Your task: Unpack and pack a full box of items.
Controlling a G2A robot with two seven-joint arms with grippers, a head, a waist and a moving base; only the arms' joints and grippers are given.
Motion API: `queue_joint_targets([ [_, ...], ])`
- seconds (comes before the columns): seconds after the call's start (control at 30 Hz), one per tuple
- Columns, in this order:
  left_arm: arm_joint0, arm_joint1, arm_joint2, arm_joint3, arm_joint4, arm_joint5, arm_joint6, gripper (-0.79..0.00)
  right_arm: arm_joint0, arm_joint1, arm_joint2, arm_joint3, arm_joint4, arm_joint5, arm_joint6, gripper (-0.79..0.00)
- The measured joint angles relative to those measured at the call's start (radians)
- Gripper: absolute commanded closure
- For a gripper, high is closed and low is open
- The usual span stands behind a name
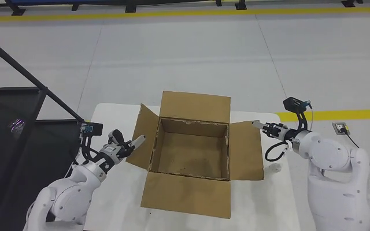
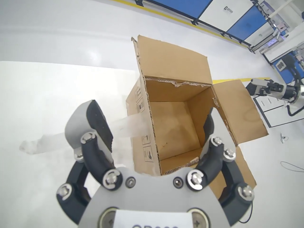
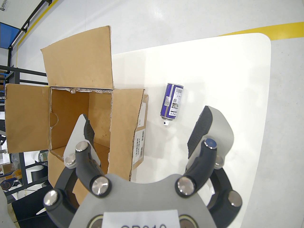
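Left claw (image 1: 136, 140) (image 2: 154, 110): fingers spread wide, nothing between them, poised above the white table (image 1: 115, 115) just beside the cardboard box (image 1: 193, 107) (image 2: 175, 67). Straight ahead of it, the box's near wall and raised side flap; past the fingertips, the open top and bare cardboard floor. Close by one finger (image 2: 98, 119), flat on the table, a pale see-through strip (image 2: 47, 141) running toward the box wall; material not clear. Right claw (image 1: 258, 124) (image 3: 144, 113): likewise spread wide and gripping nothing, held at the opposite side of the box, by the far corner of the flap folded outward there. Between the two claws, the box, upright, all four flaps open, the far one standing up. Ahead of the right claw, on the side away from the box, a blue spray can (image 3: 172, 103): lying on its side on the table, nozzle end toward the claw, near the box wall but apart from it, touching neither finger.
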Motion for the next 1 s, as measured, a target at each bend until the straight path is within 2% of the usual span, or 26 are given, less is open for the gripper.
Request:
queue_joint_targets([
  [0.1, -0.025, -0.002, 0.022, 0.008, 0.004, 0.043, -0.018, -0.428, 0.0, 0.0, 0.0, 0.0, 0.0, 0.0, 0.0, -0.785],
  [0.13, -0.031, -0.002, 0.027, 0.01, 0.006, 0.05, -0.023, -0.372, 0.0, 0.0, 0.0, 0.0, 0.0, 0.0, 0.0, -0.785],
  [0.3, -0.056, -0.003, 0.049, 0.024, 0.024, 0.086, -0.045, -0.237, 0.0, 0.0, 0.0, 0.0, 0.0, 0.0, 0.0, -0.785],
  [0.33, -0.06, -0.003, 0.052, 0.028, 0.025, 0.093, -0.05, -0.169, 0.0, 0.0, 0.0, 0.0, 0.0, 0.0, 0.0, -0.785],
  [0.4, -0.069, -0.003, 0.058, 0.037, 0.028, 0.106, -0.062, -0.086, 0.0, 0.0, 0.0, 0.0, 0.0, 0.0, 0.0, -0.785],
  [0.43, -0.073, -0.003, 0.06, 0.04, 0.029, 0.111, -0.066, -0.009, 0.0, 0.0, 0.0, 0.0, 0.0, 0.0, 0.0, -0.785],
  [0.73, -0.087, -0.002, 0.058, 0.063, 0.024, 0.145, -0.088, 0.0, 0.0, 0.0, 0.0, 0.0, 0.0, 0.0, 0.0, -0.785],
  [1.0, -0.057, 0.006, -0.006, 0.054, 0.029, 0.143, -0.087, 0.0, 0.0, 0.0, 0.0, 0.0, 0.0, 0.0, 0.0, -0.785],
])
